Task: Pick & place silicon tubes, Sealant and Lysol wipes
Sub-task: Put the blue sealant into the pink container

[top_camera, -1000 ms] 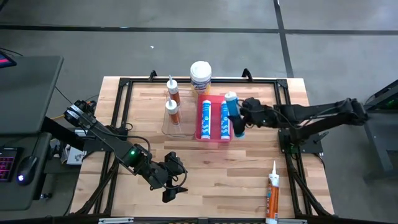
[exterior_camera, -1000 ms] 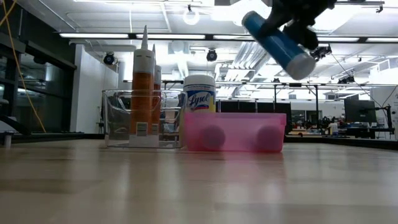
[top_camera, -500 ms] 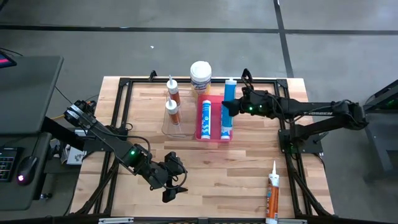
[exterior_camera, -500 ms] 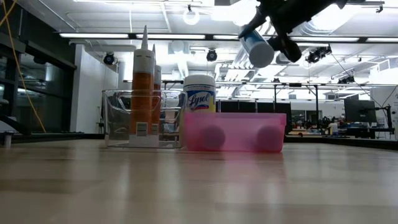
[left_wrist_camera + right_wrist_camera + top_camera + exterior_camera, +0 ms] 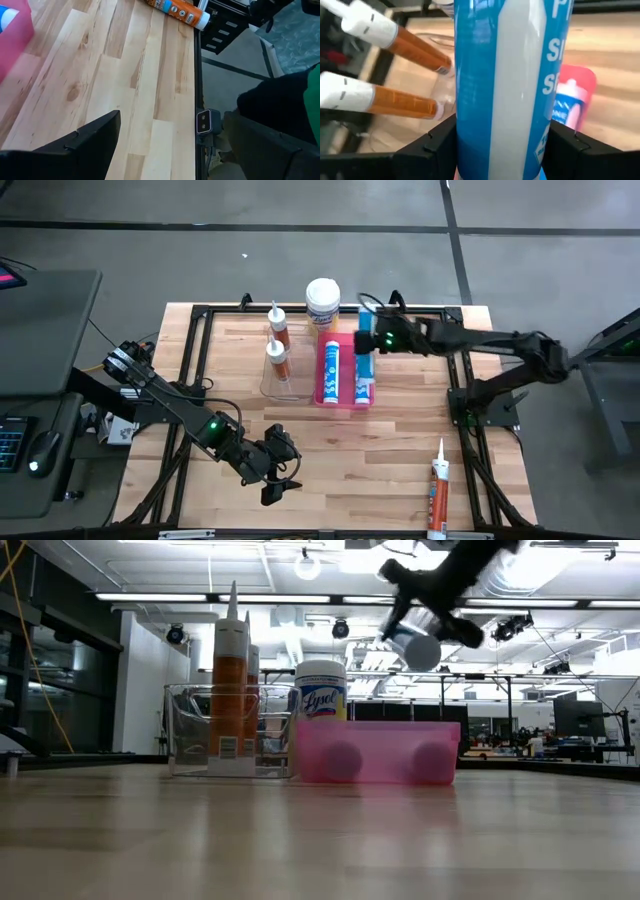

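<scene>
Left claw [image 5: 283, 485] is parked w/ fingers spread, empty, at near edge of surface [image 5: 400, 440]. Right claw [image 5: 366, 340] is clenched on a blue tube [image 5: 364, 338], held above the pink bin [image 5: 342, 402]. Farther back, Lysol wipes [image 5: 322, 304] are stood upright behind the bin.

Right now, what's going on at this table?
The right pincer holds a blue tube in the air above the pink tray, where two more blue tubes lie. The left pincer waits open near the table's front edge. Two orange cartridges stand in a clear bin, the Lysol wipes behind.
</scene>
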